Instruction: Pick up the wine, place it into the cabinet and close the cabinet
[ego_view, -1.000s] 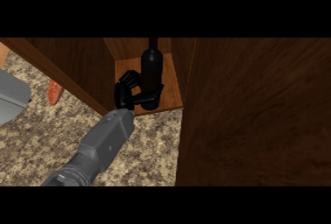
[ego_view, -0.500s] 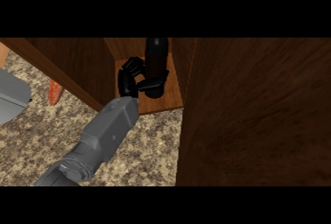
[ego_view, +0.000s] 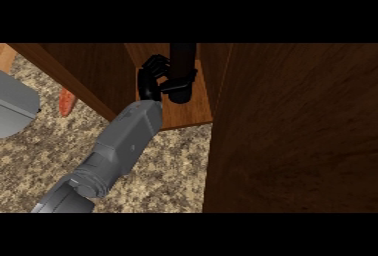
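Inside the open cabinet (ego_view: 188, 115), above its wooden floor, you see the left hand (ego_view: 153, 75) with fingers curled around the dark wine bottle (ego_view: 181, 75), which is upright.

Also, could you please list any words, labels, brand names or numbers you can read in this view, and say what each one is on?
None can be read.
The wine bottle, held by the left hand inside the cabinet, shows only a plain dark surface, with no label in view.
The cabinet's wood, the speckled counter and the grey object at the view's left edge bear no writing.
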